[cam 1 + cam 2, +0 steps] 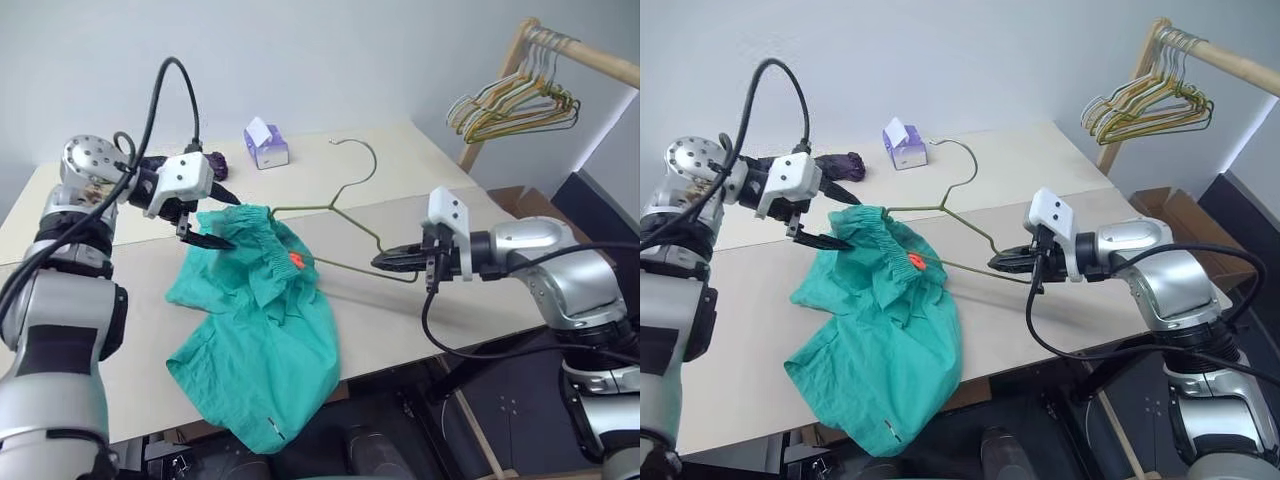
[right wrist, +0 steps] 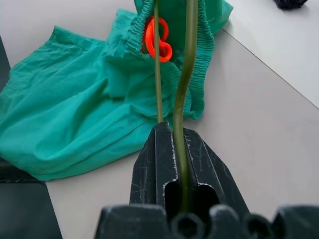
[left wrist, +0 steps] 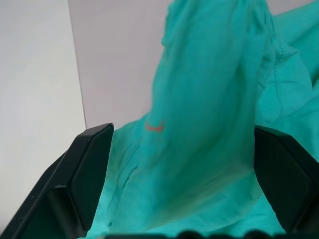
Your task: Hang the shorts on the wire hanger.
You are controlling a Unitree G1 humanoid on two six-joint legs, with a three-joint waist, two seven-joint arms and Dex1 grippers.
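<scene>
R pincer (image 1: 388, 262) clenched on the hanger (image 1: 345, 205) at its right corner, holding it over the bench (image 1: 420, 160); wire's long axis runs left-right, hook to the far side. L pincer (image 1: 207, 236) released, fingers spread wide w/ shorts (image 1: 262, 340) fabric lying between them, not pinched as far as I can tell. Shorts: waistband bunched round the hanger's left end, w/ the lower wire passing through the waistband by the orange tag (image 1: 296, 260); rest of the cloth sags to the near side, off the bench edge.

Key relation: shorts lie left of the R pincer along the wire, right at the L pincer. L arm is the nearer one to the cloth, so any pull further onto the wire prob falls to it, rightward along the long axis while R holds steady.

Risk: loose waistband could slip off the left end.

Writing: none legible; tag too small to read. Tissue box (image 1: 266, 146) far side, print unreadable. Rack hangers (image 1: 515, 105) far right
</scene>
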